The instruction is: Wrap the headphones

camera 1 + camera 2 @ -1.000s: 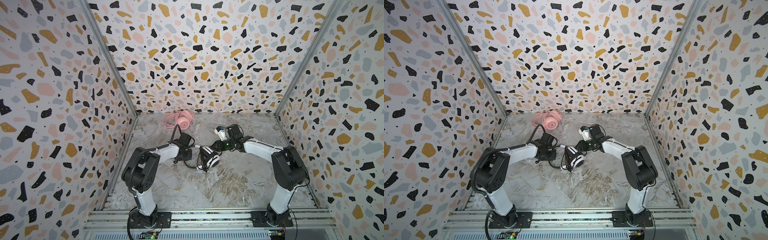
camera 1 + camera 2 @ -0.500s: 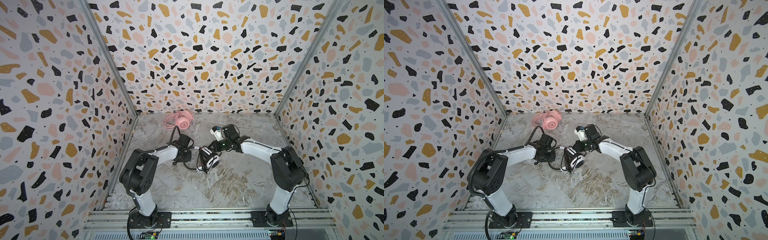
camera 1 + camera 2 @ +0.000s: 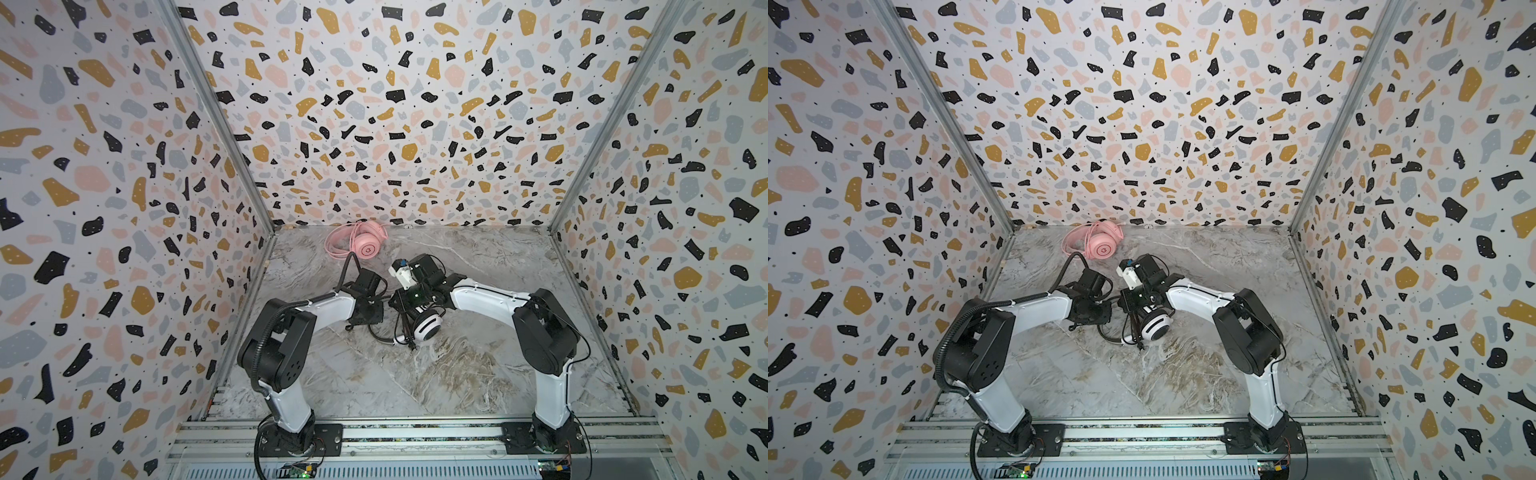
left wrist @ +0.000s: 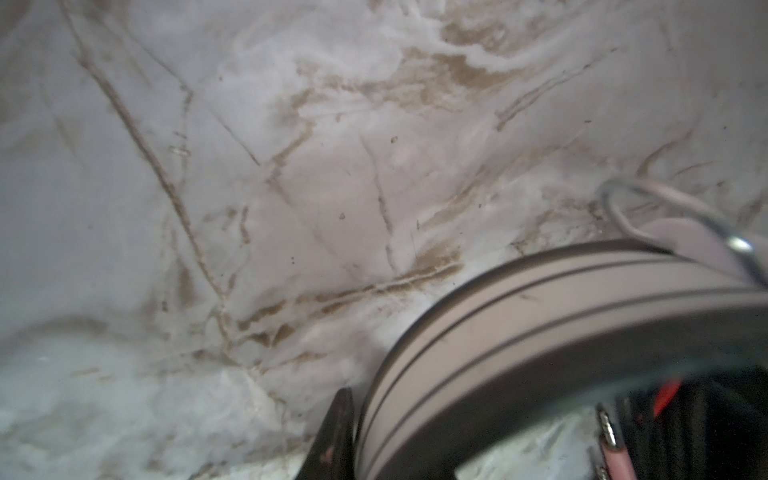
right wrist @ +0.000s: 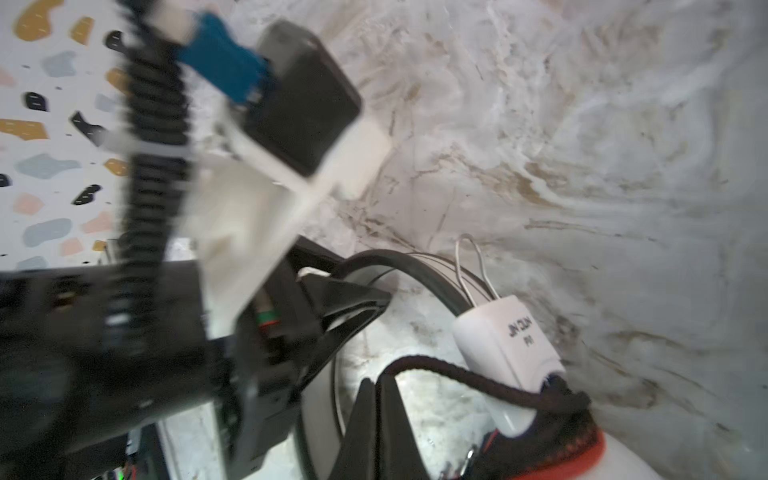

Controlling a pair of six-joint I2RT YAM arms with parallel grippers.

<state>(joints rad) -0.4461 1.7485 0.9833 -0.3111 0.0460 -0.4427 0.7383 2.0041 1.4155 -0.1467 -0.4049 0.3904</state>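
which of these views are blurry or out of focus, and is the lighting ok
Both top views are sharp and evenly lit, with the pink headphones crisp at the back; the left wrist view is soft, the white headphones band too near the lens; the right wrist view smears the left gripper with motion blur, though the black cord reads clearly.

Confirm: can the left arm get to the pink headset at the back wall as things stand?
Probably not yet. The floor to the pink headset is clear, but the left end effector looks closed on the headband of the white headset.
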